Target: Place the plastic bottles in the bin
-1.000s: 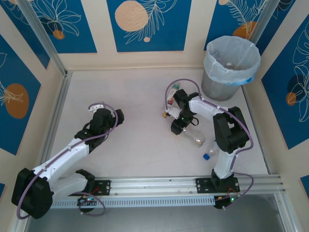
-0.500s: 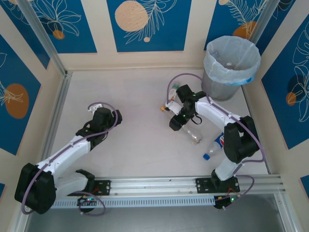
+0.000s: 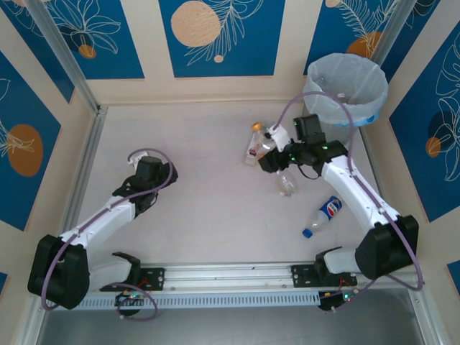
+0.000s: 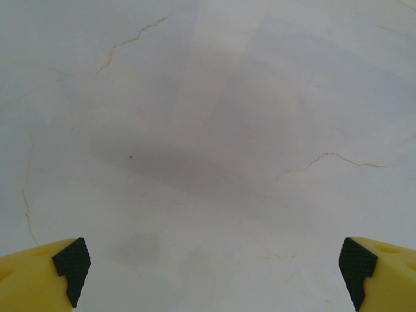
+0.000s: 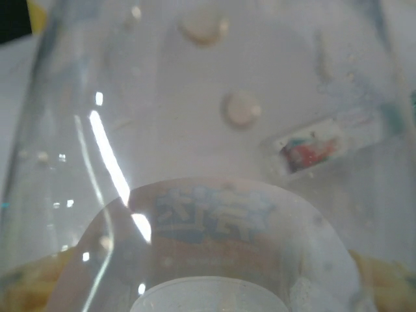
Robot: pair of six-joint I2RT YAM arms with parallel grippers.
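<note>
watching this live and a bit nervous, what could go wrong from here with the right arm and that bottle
The right gripper seems to hold a clear bottle pressed close to its wrist camera, so the grip may be shallow and could slip on the way to the bin. A green-capped bottle lies below the jaws and could get knocked aside. The blue-labelled bottle lies under the arm's path.

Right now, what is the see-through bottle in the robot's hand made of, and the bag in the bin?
The bottle looks like thin, clear, glossy plastic: the table shows through it and bright glints streak its wall. The bag lining the bin looks like thin, soft, pale-blue plastic film, since it crinkles and folds over the rim.
</note>
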